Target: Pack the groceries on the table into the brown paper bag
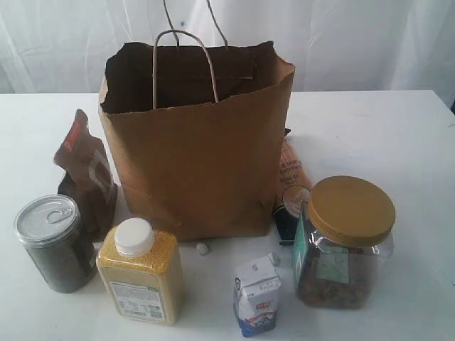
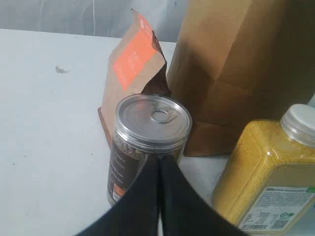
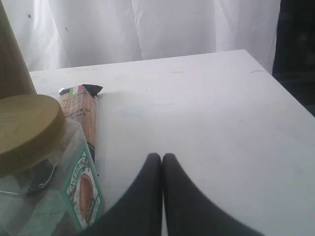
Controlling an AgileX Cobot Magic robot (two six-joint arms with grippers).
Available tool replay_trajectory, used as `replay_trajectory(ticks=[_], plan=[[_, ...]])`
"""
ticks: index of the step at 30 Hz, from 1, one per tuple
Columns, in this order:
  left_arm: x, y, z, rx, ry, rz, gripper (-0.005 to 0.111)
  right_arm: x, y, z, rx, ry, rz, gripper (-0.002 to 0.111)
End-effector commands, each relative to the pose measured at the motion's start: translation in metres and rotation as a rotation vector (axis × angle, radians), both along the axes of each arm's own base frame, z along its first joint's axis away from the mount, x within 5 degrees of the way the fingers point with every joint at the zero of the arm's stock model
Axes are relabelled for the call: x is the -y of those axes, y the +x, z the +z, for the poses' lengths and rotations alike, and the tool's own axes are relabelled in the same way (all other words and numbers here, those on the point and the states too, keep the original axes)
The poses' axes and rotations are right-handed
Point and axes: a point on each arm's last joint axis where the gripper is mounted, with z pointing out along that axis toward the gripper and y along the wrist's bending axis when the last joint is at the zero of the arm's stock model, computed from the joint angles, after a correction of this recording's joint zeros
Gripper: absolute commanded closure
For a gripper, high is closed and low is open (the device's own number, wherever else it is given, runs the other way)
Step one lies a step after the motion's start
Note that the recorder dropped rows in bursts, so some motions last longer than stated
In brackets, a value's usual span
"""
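- The brown paper bag [image 1: 199,163] is creased kraft with twisted loop handles. It stands upright with its mouth open, mid-table [image 1: 398,135], on a smooth white top.
- To your left of the bag are the crinkled dark-brown pouch [image 1: 87,174], the cylindrical pull-tab silver-lidded clear can [image 1: 55,245] and the squarish white-capped yellow grain bottle [image 1: 140,273].
- To your right, the long orange-navy packet [image 1: 291,185] sits behind the faceted gold-lidded clear jar [image 1: 345,245].
- The gabled small white-blue carton [image 1: 257,295] stands front centre.
- Your left gripper [image 2: 159,160] has its black fingers clenched on nothing, close by the can.
- Your right gripper [image 3: 162,157] is likewise clenched and empty, beside the jar.

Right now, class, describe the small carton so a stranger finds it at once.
Find the tall brown paper bag. In front, between the white-capped yellow grain bottle and the gold-lidded clear jar, stands the small white-and-blue carton. It alone is a gable-topped box.
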Motion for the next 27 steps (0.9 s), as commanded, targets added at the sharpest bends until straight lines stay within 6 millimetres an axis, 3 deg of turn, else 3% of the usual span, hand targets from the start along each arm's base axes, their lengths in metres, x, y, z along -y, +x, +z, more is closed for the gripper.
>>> replay_trajectory(ticks=[1,13,16,22,27], plan=[[0.000,0.000,0.000,0.001,-0.012,0.001,0.107,0.000,0.000,0.000,0.014,-0.005,0.004,0.108],[0.000,0.000,0.000,0.001,-0.012,0.001,0.107,0.000,0.001,0.005,0.074,-0.004,0.002,0.108],[0.000,0.000,0.000,0.001,-0.012,0.001,0.107,0.000,0.001,0.009,0.107,0.078,-0.009,0.108],[0.000,0.000,0.000,0.001,-0.012,0.001,0.107,0.000,0.001,0.014,0.157,0.403,-0.041,0.108],[0.000,0.000,0.000,0.001,-0.012,0.001,0.107,0.001,0.001,0.022,0.240,0.484,-0.032,0.108]])
